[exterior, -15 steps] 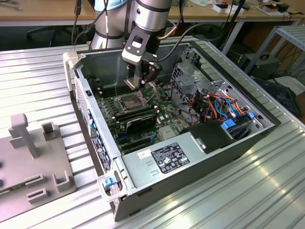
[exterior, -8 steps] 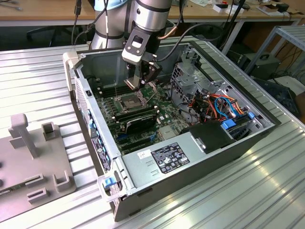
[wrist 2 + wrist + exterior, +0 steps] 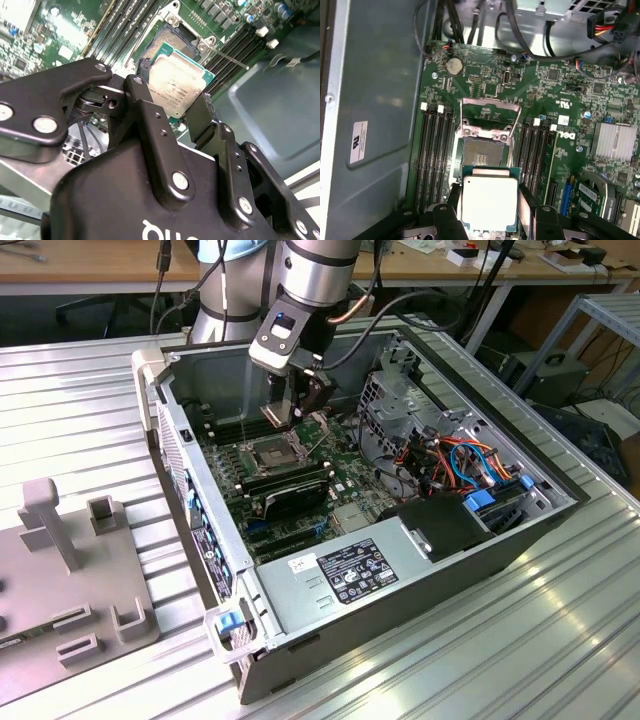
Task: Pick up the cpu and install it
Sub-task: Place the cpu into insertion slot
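Pickup is done: the gripper (image 3: 288, 408) pinches the cpu (image 3: 489, 202) by its edges, hovering unseated over the open socket (image 3: 275, 452) at its twelve o'clock in the exterior view.

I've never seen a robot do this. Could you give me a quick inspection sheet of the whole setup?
Surface: ridged metal table carrying an open computer case.
Job's things: cpu held just above the motherboard by the open socket, not seated.
Clutter: grey fixture block on the table.
Grippers: tool shut on the cpu.
Cables: orange and blue bundle inside the case.
Surroundings: wooden desks behind.
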Controlling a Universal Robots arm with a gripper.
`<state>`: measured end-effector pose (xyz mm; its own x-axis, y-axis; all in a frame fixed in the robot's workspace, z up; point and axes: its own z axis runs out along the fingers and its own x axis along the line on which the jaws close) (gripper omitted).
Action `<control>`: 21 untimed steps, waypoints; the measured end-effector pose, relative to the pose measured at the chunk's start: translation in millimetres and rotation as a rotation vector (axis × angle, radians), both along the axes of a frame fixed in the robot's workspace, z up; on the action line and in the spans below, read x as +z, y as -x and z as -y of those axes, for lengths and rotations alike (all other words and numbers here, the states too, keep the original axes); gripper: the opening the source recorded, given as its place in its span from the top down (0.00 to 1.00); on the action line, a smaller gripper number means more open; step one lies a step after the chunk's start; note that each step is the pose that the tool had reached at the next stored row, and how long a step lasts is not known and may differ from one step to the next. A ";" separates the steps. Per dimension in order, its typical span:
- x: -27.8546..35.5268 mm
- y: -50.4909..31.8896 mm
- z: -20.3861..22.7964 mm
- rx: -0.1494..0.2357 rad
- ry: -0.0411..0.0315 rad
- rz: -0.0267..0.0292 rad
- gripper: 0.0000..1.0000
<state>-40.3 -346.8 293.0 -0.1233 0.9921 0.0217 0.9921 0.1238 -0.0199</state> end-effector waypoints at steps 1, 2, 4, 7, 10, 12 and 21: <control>-0.2 0.0 0.0 -0.016 0.0000 0.0000 0.45; -0.4 0.0 0.0 -0.035 -0.0001 0.0000 0.45; -0.9 0.0 0.0 -0.072 0.0000 0.0000 0.45; -1.4 0.0 0.0 -0.094 0.0001 0.0000 0.45; -3.9 0.0 0.0 -0.094 -0.0003 0.0002 0.45; -7.0 0.0 0.0 -0.094 0.0000 0.0001 0.45; -23.4 -1.2 0.0 -0.094 0.0000 0.0000 0.45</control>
<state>-39.2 -346.8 269.6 -0.0295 0.9993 0.0217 0.9994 0.0299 -0.0199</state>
